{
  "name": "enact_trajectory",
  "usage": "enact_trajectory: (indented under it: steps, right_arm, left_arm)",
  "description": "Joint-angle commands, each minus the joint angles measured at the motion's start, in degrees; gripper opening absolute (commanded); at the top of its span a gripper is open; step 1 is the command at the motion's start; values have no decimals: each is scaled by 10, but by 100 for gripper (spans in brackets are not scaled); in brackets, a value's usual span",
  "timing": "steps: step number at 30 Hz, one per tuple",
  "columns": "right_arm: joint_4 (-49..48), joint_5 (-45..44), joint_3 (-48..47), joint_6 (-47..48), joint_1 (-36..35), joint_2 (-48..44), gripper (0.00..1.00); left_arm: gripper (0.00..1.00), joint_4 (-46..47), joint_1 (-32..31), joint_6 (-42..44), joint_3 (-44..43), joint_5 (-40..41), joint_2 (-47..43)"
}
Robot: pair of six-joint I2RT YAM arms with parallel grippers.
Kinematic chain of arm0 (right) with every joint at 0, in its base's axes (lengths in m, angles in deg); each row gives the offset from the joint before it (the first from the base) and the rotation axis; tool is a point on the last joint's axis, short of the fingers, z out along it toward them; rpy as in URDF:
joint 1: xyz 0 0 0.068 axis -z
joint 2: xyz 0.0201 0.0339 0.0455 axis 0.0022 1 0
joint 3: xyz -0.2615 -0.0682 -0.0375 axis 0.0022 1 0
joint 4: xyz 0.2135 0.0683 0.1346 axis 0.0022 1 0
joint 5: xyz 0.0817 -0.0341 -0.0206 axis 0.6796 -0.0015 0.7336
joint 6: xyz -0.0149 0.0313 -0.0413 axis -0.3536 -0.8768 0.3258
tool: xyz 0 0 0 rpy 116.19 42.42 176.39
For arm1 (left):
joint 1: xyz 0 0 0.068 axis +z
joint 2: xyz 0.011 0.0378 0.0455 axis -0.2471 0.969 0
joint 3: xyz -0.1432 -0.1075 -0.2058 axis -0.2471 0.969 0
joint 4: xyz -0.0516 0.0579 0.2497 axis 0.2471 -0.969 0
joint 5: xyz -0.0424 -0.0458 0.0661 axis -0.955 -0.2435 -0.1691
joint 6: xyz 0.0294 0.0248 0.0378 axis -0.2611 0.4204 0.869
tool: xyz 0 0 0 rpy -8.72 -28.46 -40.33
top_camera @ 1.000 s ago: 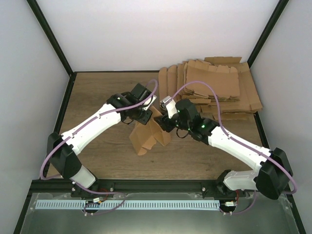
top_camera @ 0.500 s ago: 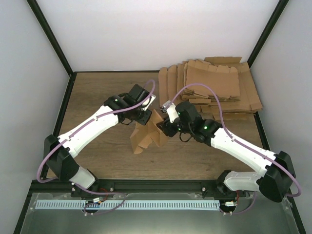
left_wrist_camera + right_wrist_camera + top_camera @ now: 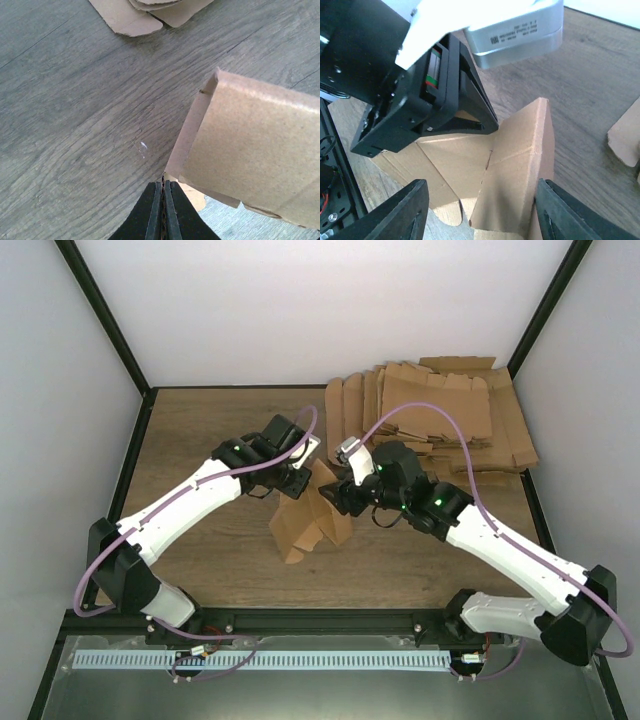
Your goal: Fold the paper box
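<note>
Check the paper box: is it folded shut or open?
Open, only partly folded: the paper box stands with panels splayed, left gripper pinching one edge, right gripper open.

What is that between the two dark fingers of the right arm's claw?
A raised fold of the paper box fills the gap of the open right gripper, as the right wrist view shows. Whether they touch is unclear.

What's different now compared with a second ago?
The right arm swung outward to its right; the right claw, open, straddles the paper box. The left claw stayed pinched on the box's edge; the stack of blanks did not move.
</note>
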Motion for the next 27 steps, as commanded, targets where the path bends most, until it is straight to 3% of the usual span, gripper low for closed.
enact_trajectory:
  steps: [1, 16, 27]
  right_arm:
    - [-8, -12, -24, -5, -6, -10, 58]
    - [11, 27, 4, -16, -6, 50, 41]
    - [39, -57, -25, 16, -25, 63, 34]
  left_arm:
    - [4, 18, 0, 7, 4, -7, -14]
    - [4, 23, 0, 10, 3, -7, -19]
    - [4, 28, 0, 12, -2, -14, -13]
